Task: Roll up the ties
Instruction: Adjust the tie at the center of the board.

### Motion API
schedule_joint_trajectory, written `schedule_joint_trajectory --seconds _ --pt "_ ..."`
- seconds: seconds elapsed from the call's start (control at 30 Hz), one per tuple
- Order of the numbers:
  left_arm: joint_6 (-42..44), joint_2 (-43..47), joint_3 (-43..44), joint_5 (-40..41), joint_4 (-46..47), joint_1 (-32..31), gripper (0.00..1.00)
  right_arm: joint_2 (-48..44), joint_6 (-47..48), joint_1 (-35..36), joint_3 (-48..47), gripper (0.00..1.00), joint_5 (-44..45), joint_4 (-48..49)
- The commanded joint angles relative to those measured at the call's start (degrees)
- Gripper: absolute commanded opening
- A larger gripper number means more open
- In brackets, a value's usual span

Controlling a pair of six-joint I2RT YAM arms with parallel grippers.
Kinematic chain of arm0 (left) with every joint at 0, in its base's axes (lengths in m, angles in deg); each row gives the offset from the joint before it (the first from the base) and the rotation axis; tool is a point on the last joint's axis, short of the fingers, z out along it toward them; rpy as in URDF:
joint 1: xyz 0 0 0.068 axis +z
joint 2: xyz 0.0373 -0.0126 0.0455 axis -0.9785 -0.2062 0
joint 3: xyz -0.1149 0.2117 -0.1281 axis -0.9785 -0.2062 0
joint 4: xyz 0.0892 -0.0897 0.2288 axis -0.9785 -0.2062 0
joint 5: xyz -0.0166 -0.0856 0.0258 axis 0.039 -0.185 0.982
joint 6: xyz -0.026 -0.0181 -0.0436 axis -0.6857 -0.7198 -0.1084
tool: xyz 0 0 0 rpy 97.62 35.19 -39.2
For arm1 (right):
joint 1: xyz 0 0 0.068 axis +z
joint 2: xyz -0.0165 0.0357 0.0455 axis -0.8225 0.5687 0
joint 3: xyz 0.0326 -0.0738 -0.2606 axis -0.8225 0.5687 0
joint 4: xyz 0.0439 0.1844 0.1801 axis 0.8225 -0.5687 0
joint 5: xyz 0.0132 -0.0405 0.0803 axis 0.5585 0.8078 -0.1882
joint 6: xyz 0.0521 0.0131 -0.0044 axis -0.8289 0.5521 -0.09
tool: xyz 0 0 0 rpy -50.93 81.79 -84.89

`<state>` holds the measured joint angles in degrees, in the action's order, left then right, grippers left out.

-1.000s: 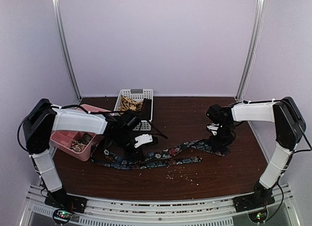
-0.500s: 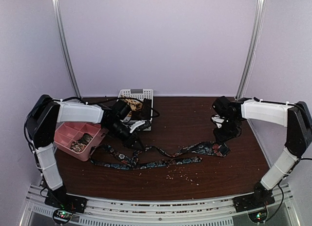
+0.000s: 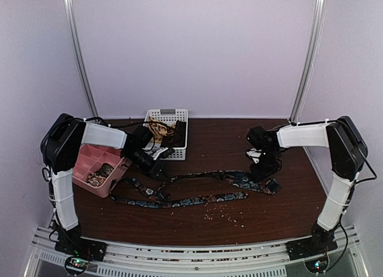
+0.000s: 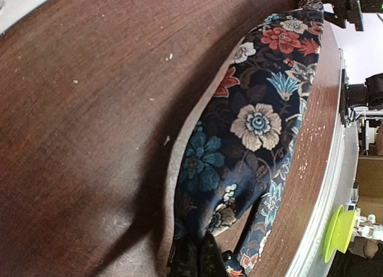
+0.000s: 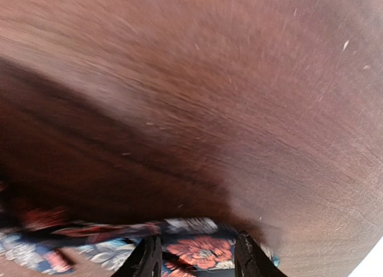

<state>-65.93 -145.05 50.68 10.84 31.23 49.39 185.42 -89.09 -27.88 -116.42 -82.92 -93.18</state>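
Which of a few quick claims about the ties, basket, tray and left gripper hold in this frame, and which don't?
1. The floral tie lies unrolled on the table. True.
2. The basket is empty. False: it holds a tan tie.
3. The left gripper is shut on the floral tie. True.
4. The tray sits on the table's right side. False: it is on the left side.

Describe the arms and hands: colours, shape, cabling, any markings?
The left arm and right arm match: white rounded link shells, black joint housings, and thin black cables looped alongside. The left hand and right hand each have two black tapered fingers. There are no sleeves, and no markings are legible.
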Motion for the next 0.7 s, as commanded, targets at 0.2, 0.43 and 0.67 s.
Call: schedule_joint_trajectory --seconds 0.2,0.43,0.67 --pt "-0.5 1.7 0.6 -0.8 -2.7 0.4 0.00 2.6 3.5 0.0 -1.5 0.33 16.9 -6.1" --pt "-7.2 10.6 -5.8 -7.3 5.7 -6.4 0.00 1.9 5.0 -2.9 0.0 0.15 23.0 -6.4" --pt "-9.6 4.4 -2.5 -9.0 8.2 -4.2 0.00 -1.4 2.8 -3.7 -2.8 0.08 25.8 -7.4"
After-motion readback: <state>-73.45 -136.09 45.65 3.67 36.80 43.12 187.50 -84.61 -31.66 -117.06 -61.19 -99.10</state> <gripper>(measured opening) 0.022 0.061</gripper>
